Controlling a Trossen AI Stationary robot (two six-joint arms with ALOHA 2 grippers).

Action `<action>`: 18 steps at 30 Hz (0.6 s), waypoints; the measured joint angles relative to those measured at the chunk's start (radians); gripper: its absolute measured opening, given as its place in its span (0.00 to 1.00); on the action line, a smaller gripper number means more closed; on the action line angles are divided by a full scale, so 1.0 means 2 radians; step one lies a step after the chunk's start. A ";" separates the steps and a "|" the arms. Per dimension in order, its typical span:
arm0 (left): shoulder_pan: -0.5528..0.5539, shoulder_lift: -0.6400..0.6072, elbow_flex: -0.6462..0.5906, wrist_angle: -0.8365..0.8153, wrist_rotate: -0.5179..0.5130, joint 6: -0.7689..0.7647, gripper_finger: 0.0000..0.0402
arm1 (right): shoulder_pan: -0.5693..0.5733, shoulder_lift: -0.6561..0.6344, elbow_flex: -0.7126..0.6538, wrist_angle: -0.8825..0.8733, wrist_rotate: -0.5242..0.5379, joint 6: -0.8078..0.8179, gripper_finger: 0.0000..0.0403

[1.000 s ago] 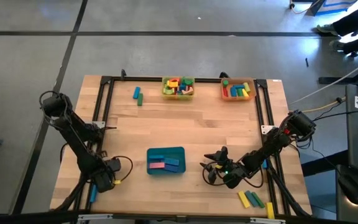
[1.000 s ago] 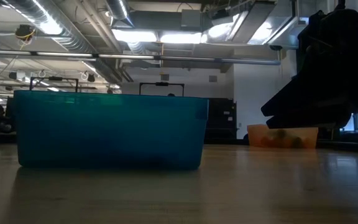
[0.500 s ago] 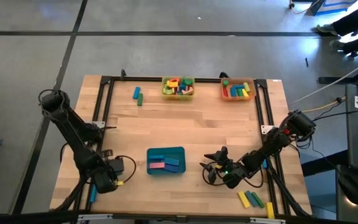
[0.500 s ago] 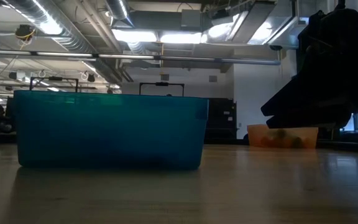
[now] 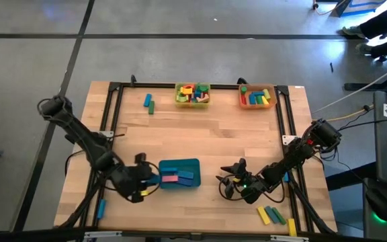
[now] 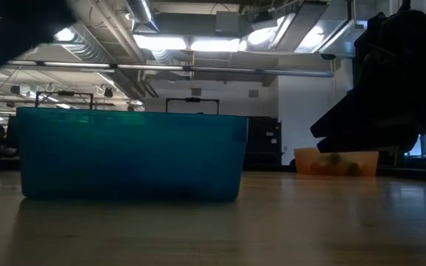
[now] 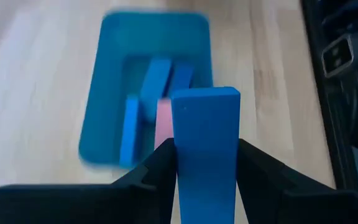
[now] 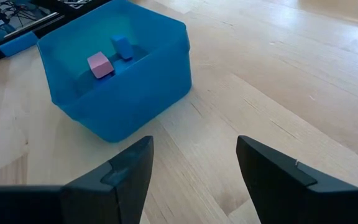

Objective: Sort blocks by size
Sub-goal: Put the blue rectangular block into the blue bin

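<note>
My left gripper [image 5: 145,180] hangs over the table just left of the teal tray [image 5: 179,173], shut on a long blue block [image 7: 205,137]. The tray [image 7: 148,74] holds a pink block [image 7: 163,118] and a few blue bars [image 7: 154,81] lying flat on its floor. My right gripper [image 5: 230,183] waits open to the right of the tray, pointing at it [image 8: 123,81], nothing between its fingers [image 8: 129,171]. Other blocks fill the yellow tray [image 5: 193,94] and orange tray [image 5: 257,96] at the far edge. My left gripper pinches the blue block by its two long side faces [image 7: 182,177], one finger [image 7: 157,168] on each side. The block lies along the fingers and sticks out well past their tips. It is lifted clear, slanting down toward the teal tray.
A blue and a green block [image 5: 149,102] lie loose at the far left. A blue bar [image 5: 100,210] lies by the near left corner. Yellow and green bars [image 5: 271,215] lie at the near right. Black frame rails [image 5: 113,114] run along the table's sides.
My left gripper has risen from the near left corner and swung toward the table's right, up to the teal tray's left side, turning at the wrist as it went. It now shows as a dark blur at the low view's top left.
</note>
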 joint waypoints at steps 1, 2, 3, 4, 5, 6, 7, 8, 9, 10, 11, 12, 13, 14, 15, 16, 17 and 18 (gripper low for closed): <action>0.009 0.003 -0.001 0.018 0.000 0.024 0.30 | 0.000 0.000 0.000 0.000 0.000 0.000 0.58; 0.019 0.008 -0.001 0.033 0.000 0.045 0.30 | 0.000 0.000 0.000 0.000 0.000 0.000 0.58; 0.027 0.013 -0.001 0.052 0.000 0.066 0.30 | 0.000 0.000 0.000 0.000 0.000 0.000 0.58; 0.036 0.018 -0.001 0.070 0.000 0.084 0.30 | 0.000 0.000 0.000 0.000 0.000 0.000 0.58; 0.043 0.024 -0.001 0.085 0.000 0.104 0.30 | 0.000 0.000 0.000 0.000 0.000 0.000 0.58; 0.050 0.031 -0.001 0.098 0.001 0.120 0.30 | 0.000 0.000 0.000 0.000 0.000 0.000 0.58; 0.056 0.038 -0.001 0.114 0.001 0.137 0.30 | 0.000 0.000 0.000 0.000 0.000 0.000 0.58; 0.062 0.047 -0.001 0.128 0.002 0.152 0.30 | 0.000 0.000 0.000 -0.001 0.000 0.000 0.58; 0.067 0.055 -0.001 0.140 0.003 0.163 0.30 | 0.000 0.000 0.000 0.000 0.000 0.000 0.58; 0.071 0.064 -0.001 0.151 0.004 0.171 0.30 | 0.000 0.000 0.000 -0.001 0.000 0.000 0.58; 0.075 0.074 -0.001 0.159 0.007 0.180 0.30 | 0.000 0.000 0.000 0.000 0.000 0.000 0.58; 0.079 0.083 -0.001 0.164 0.010 0.184 0.31 | 0.000 0.000 0.000 -0.001 0.000 0.000 0.58; 0.082 0.091 -0.001 0.165 0.012 0.190 0.31 | 0.000 0.000 0.000 0.000 0.000 0.000 0.58; 0.085 0.100 -0.001 0.164 0.015 0.191 0.31 | 0.000 0.000 0.000 0.000 0.000 0.000 0.58; 0.089 0.107 -0.001 0.163 0.017 0.192 0.31 | 0.000 0.000 0.000 -0.001 -0.001 0.000 0.58; 0.091 0.114 -0.001 0.163 0.017 0.190 0.31 | 0.000 0.000 0.000 0.000 -0.001 0.000 0.58; 0.094 0.119 -0.001 0.164 0.017 0.189 0.31 | 0.000 0.000 0.000 -0.001 -0.001 0.000 0.58; 0.097 0.123 -0.001 0.165 0.017 0.189 0.32 | 0.000 0.000 0.000 -0.001 -0.001 0.000 0.58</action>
